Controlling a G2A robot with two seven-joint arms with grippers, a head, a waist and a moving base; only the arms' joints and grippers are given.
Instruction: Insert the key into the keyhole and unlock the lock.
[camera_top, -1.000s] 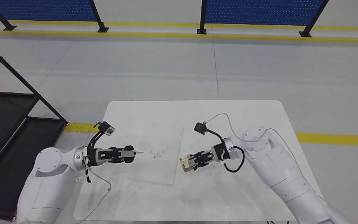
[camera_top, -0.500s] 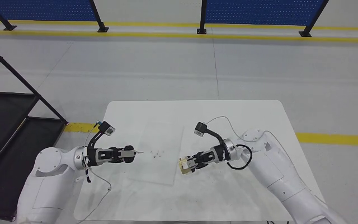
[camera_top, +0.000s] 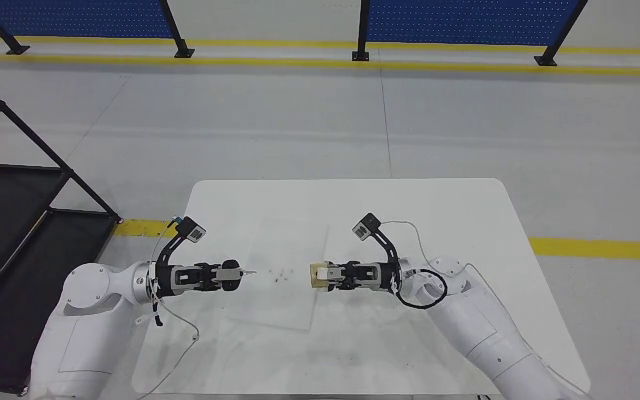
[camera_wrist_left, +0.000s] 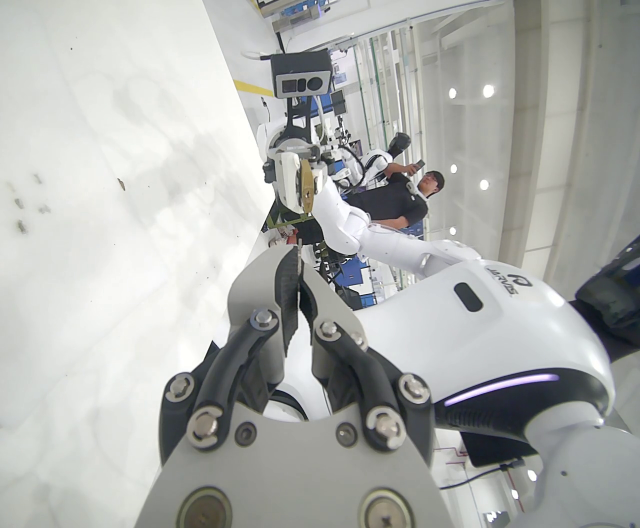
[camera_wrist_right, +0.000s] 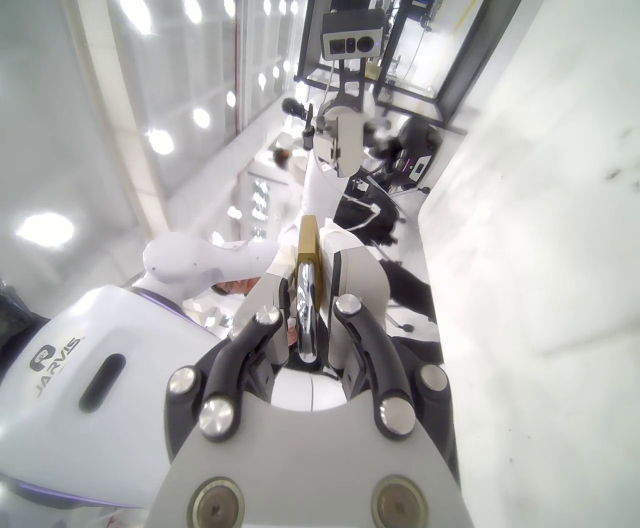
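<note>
My left gripper (camera_top: 236, 273) hovers over the left part of the white table (camera_top: 450, 210), shut on a thin silver key (camera_top: 250, 271) whose blade points right. The key's blade (camera_wrist_left: 299, 246) sticks out from between the black pads of the left gripper (camera_wrist_left: 298, 267). My right gripper (camera_top: 328, 274) is level with it near the table's middle, shut on a brass padlock (camera_top: 319, 274). The padlock body (camera_wrist_right: 307, 239) faces the key, and its silver shackle (camera_wrist_right: 305, 310) lies back between the fingers. The padlock (camera_wrist_left: 306, 186) stands straight ahead of the key, a gap apart.
A clear sheet (camera_top: 290, 300) lies on the table between the arms, with several small dark specks (camera_top: 284, 270) on it. A black rack (camera_top: 35, 215) stands off the table's left side.
The right gripper has swung left and up with the padlock, levelling out toward the key. The left arm has kept still.
</note>
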